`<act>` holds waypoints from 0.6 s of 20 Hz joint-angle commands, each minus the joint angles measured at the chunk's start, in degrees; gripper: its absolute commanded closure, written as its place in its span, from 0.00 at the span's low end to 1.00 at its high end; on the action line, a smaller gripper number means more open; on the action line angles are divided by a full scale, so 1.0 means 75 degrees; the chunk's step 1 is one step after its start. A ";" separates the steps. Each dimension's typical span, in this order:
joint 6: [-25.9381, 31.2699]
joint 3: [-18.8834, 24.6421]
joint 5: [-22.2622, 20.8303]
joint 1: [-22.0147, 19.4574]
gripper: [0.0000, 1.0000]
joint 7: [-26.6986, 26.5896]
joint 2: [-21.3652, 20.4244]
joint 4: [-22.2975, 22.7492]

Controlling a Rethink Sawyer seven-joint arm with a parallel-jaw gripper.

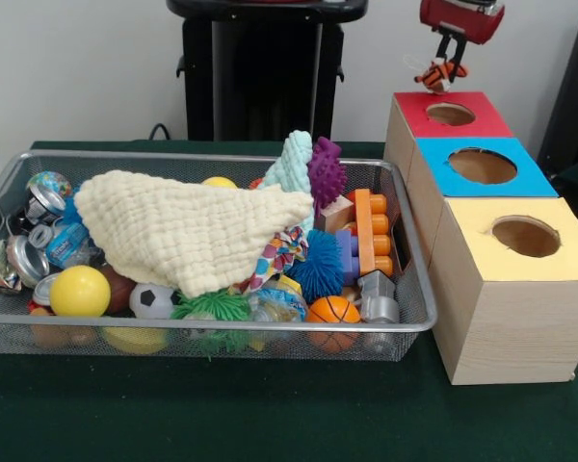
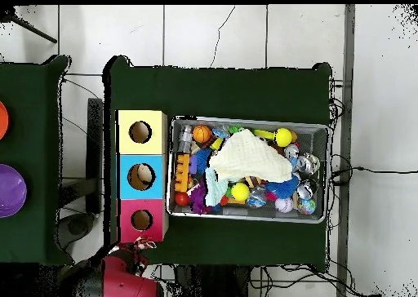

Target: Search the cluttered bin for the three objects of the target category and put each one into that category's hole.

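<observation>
A dark green cloth covers the table (image 1: 270,414), with a pale wall behind it and white floor tiles around it in the overhead view. At the far right of the front view the red gripper (image 1: 450,60) hangs above the back edge of the red-topped box. Its two dark fingers are closed on a small orange, black and white striped toy (image 1: 441,73), which dangles in the air. The toy is too small to identify further, and its direction cannot be told.

The hole (image 1: 451,114) is a round opening in the flat red top of a pale wooden box, lying just below and slightly nearer than the held toy. Nearer along the same row stand a blue-topped box (image 1: 482,166) and a yellow-topped box (image 1: 525,236), each with its own round hole.

To the left of the boxes sits the bin (image 1: 19,332), a wide, shallow basket of silver wire mesh with a thick metal rim, its long axis running left to right. A cream waffle-textured cloth (image 1: 188,226) drapes over the heap inside. Around it lie a smooth yellow ball (image 1: 79,291), a blue spiky ball (image 1: 320,268), a purple knobbly toy (image 1: 326,173), a small basketball (image 1: 333,310), orange building bricks (image 1: 371,231) and shiny metal cans (image 1: 14,260) at the left end.
</observation>
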 commanded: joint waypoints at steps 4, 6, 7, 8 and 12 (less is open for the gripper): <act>0.2119 -0.0622 -0.0619 0.0166 1.00 0.1563 0.0266 -0.1565; 0.2363 -0.0702 -0.0726 0.0178 1.00 0.1570 0.0275 -0.1680; 0.2465 -0.0720 -0.0757 0.0167 1.00 0.1581 0.0262 -0.1721; 0.2452 -0.0691 -0.0754 0.0119 1.00 0.1552 0.0241 -0.1744; 0.1646 -0.0314 -0.0462 -0.0178 1.00 0.1465 0.0291 -0.1725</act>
